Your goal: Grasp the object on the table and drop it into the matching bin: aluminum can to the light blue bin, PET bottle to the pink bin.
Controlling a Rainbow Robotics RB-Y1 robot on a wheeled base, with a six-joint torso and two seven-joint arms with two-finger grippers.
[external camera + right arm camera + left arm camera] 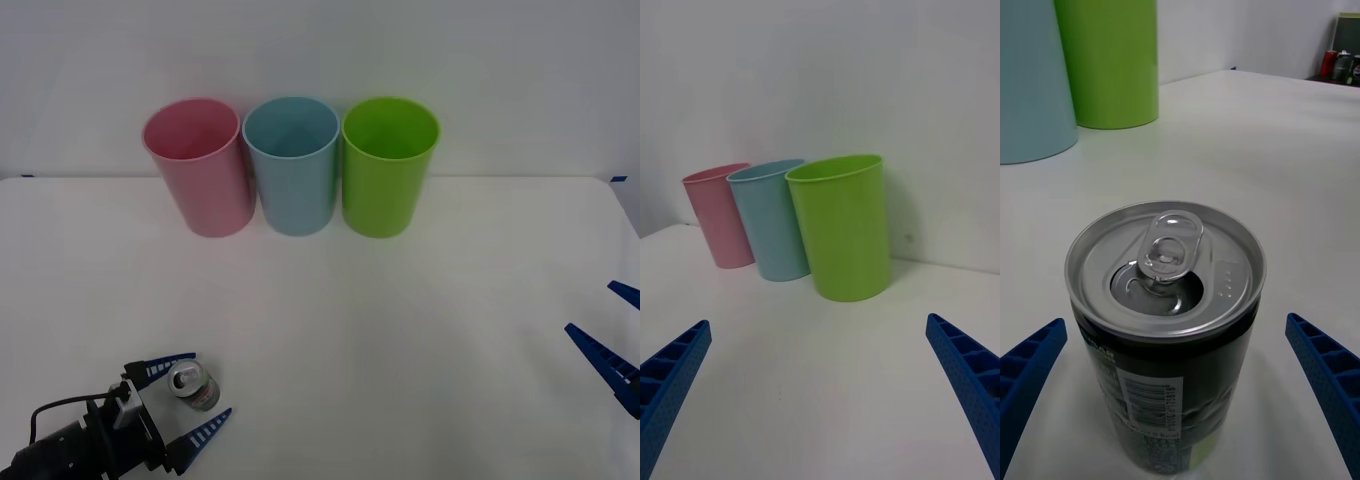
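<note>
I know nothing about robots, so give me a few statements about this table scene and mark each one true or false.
1. The aluminum can stands upright between the open fingers of the left gripper. True.
2. The can is already inside the light blue bin. False: it stands on the table.
3. The light blue bin stands between the pink bin and the lime green bin. True.
4. The right gripper holds a bottle. False: it is open and empty at the table's right edge.
5. The can's top is sealed. False: its mouth is open.
</note>
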